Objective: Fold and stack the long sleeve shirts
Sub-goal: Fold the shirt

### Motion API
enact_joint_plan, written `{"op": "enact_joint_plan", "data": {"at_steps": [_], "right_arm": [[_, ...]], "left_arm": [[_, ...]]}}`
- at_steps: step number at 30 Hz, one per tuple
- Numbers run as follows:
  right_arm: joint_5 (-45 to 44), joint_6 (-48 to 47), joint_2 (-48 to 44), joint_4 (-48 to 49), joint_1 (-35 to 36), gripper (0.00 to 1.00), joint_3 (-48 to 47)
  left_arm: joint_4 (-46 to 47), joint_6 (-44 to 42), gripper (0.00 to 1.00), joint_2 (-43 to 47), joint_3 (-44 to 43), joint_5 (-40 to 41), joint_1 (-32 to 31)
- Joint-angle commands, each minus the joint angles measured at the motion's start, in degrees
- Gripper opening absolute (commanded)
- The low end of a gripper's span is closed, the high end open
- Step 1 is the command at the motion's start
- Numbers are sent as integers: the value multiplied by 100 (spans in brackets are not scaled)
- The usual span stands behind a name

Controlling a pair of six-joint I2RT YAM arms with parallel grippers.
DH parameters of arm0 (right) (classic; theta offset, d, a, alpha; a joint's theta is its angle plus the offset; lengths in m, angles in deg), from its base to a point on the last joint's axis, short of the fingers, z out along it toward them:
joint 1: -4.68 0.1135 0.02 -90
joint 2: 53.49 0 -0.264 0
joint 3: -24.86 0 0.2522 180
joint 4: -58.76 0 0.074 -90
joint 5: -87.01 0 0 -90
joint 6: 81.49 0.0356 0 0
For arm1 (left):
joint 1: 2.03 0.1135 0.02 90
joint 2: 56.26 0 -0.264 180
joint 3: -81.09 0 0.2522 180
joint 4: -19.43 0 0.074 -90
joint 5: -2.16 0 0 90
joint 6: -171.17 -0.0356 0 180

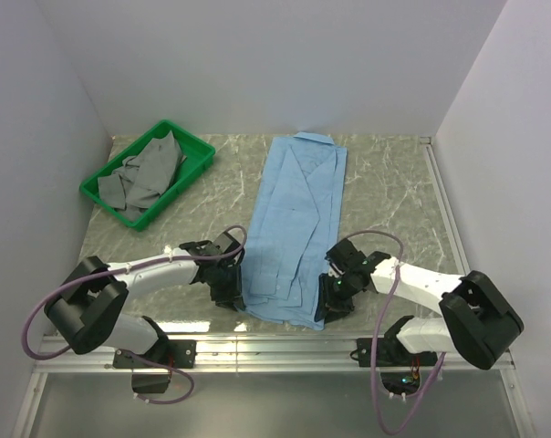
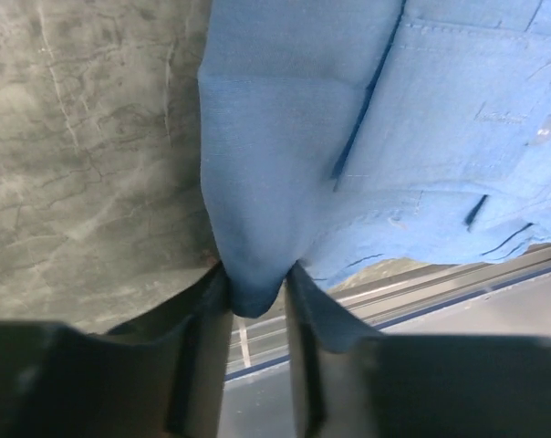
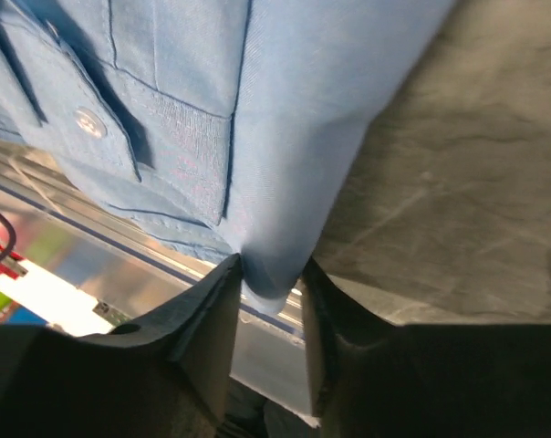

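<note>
Top external looks steeply down from above and behind the arm bases, wide on the tabletop (image 1: 385, 201). Wrist views sit close, facing past left pincer (image 2: 255, 274) and right pincer (image 3: 271, 269). All three share the light blue shirt (image 1: 294, 219) near hem.

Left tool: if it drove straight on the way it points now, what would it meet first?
The light blue shirt. The left tool pinches a fold at its edge, and more of the cloth lies straight ahead, seemingly resting on the table. Depth is unclear.

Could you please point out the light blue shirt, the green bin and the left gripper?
light blue shirt (image 1: 298, 210), top view, mid body
green bin (image 1: 192, 139), top view, right rim
left gripper (image 2: 257, 283), left wrist view, between fingertips
</note>
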State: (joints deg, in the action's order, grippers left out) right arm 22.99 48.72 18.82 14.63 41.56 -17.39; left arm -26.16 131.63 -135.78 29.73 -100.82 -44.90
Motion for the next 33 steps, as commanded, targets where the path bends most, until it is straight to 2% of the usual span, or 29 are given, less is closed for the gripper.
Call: {"op": "enact_joint_plan", "data": {"at_steps": [1, 4, 5, 7, 13, 18, 26, 33], "right_arm": [[-22, 40, 116, 137, 179, 37, -104], [-127, -12, -50, -12, 223, 18, -227], [-154, -30, -173, -74, 231, 8, -323], [-285, -127, -279, -354, 223, 0, -455], [-497, -259, -701, -935, 196, 0, -1114], [-690, -276, -666, -988, 74, 0, -1563], [-761, -505, -227, -699, -593, 0, -1975], [-717, -865, 370, -382, -1455, 0, -2424]], "left_arm": [[108, 61, 29, 33, -36, 23, -54], [-24, 87, 15, 209, -150, 137, -55], [-68, 96, 8, 262, -185, 154, -55], [-200, 131, 2, 428, -317, 207, -55], [-648, 105, 1, 737, -896, 541, -54], [-710, -35, 1, 535, -1389, 778, 51], [-148, -264, 1, -334, -2250, 603, 815], [2, -589, 1, -1407, -3611, 541, 1149]]}}
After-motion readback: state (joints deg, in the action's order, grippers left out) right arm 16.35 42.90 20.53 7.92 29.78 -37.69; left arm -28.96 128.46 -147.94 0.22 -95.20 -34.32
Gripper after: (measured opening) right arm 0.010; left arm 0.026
